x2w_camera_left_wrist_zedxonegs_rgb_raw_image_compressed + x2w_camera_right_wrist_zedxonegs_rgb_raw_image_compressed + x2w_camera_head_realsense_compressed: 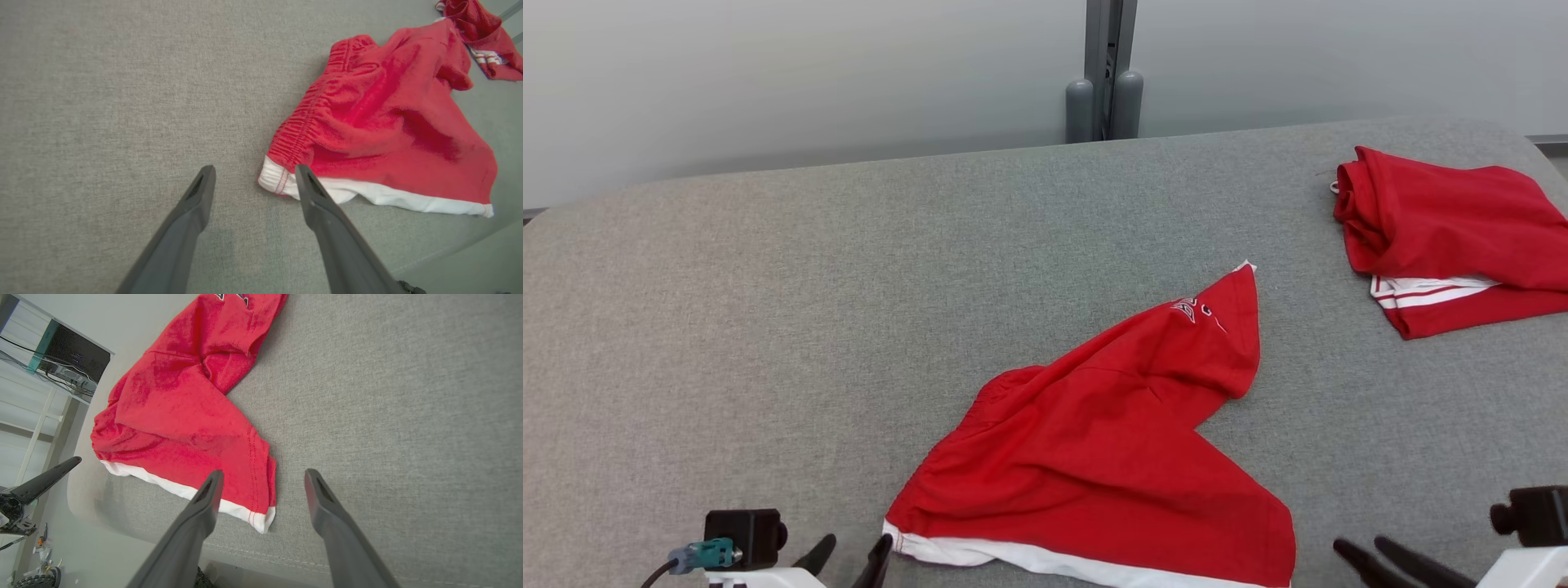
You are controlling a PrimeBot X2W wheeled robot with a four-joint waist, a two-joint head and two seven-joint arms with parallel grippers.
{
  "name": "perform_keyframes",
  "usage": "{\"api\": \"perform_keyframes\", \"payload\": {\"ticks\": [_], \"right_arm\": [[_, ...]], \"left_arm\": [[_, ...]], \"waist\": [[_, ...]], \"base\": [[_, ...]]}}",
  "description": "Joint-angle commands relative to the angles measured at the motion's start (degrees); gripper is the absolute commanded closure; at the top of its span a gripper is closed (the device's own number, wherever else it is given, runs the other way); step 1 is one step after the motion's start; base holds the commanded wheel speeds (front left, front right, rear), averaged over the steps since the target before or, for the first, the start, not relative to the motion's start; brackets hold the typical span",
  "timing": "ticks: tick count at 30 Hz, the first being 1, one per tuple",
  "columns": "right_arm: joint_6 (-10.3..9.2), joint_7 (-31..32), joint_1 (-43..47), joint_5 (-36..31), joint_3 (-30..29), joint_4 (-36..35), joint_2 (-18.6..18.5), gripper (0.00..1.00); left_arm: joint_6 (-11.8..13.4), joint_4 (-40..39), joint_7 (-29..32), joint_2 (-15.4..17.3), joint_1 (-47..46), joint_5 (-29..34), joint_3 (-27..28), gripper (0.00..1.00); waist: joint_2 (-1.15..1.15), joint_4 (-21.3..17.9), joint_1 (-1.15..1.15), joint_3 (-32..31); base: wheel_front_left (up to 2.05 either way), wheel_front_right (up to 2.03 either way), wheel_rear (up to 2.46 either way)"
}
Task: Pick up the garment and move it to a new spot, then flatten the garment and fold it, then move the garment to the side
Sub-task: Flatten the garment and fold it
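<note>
The garment is a pair of red shorts with a white band along its near edge, lying crumpled on the grey padded table. My left gripper is open just left of the garment's near-left corner. In the left wrist view the left gripper hovers over bare table, its right finger beside the white corner of the garment. My right gripper is open to the right of the garment. In the right wrist view the right gripper stands above the near-right corner of the garment, holding nothing.
A second red garment with white stripes lies folded at the back right of the table. A grey post stands behind the far edge. The table's front edge runs just below my grippers. Shelving with equipment stands off to one side.
</note>
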Motion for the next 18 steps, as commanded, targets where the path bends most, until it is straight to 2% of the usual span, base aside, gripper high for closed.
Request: {"api": "perform_keyframes", "payload": {"ticks": [1, 5, 11, 18], "right_arm": [[0.03, 1.98, 0.51, 0.23, 0.24, 0.68, -0.15, 0.0], [0.03, 5.3, -0.64, -1.45, 2.22, 2.12, 1.19, 0.0], [0.03, 5.99, -3.18, -2.33, 6.76, 4.29, 3.33, 0.0], [0.03, 4.38, -6.55, -3.59, 10.82, 9.58, 4.41, 0.0]], "left_arm": [[0.15, -1.09, 1.62, 0.48, 0.36, -0.52, -0.34, 0.0], [-0.54, -2.63, 4.38, 0.87, 0.42, -1.54, -1.56, 0.0], [-0.72, -2.07, 6.67, 1.38, -0.87, -1.26, -2.85, 0.0], [-1.74, 1.21, 5.05, 1.66, -4.37, 0.43, -4.24, 0.0]], "waist": [[0.0, 0.0, 0.0, 0.19], [0.0, 0.05, 0.0, 0.87], [0.0, 0.16, 0.0, 1.67], [0.0, 0.17, 0.0, 2.47]], "base": [[0.0, 0.0, 0.0], [0.0, 0.0, 0.0], [0.0, 0.0, 0.0], [0.0, 0.0, 0.0]]}}
